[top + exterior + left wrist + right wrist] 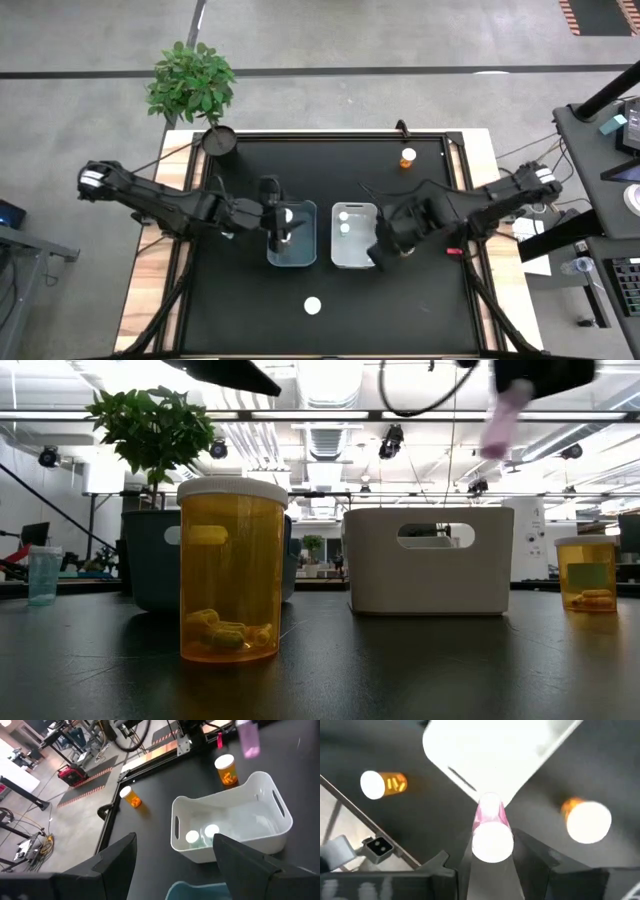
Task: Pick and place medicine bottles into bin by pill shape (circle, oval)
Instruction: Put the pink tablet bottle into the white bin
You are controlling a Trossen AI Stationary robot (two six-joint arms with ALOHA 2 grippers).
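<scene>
Right gripper [492, 851] clamps a small pink bottle [491, 827] beside the white bin [353, 238] (left gripper [175, 857] open over the blue bin [292, 236]); early release may drop it outside the rim.

Table top [400, 670]: matt black, faintly reflective.
White bin [428, 560]: smooth, opaque plastic.
Orange bottle [231, 572]: clear, glossy plastic.
Pink bottle [491, 827]: translucent plastic, white cap.

black table [250, 310] bearing two bins [354, 262], orange bottles [408, 158], plant pot [219, 141].
</scene>
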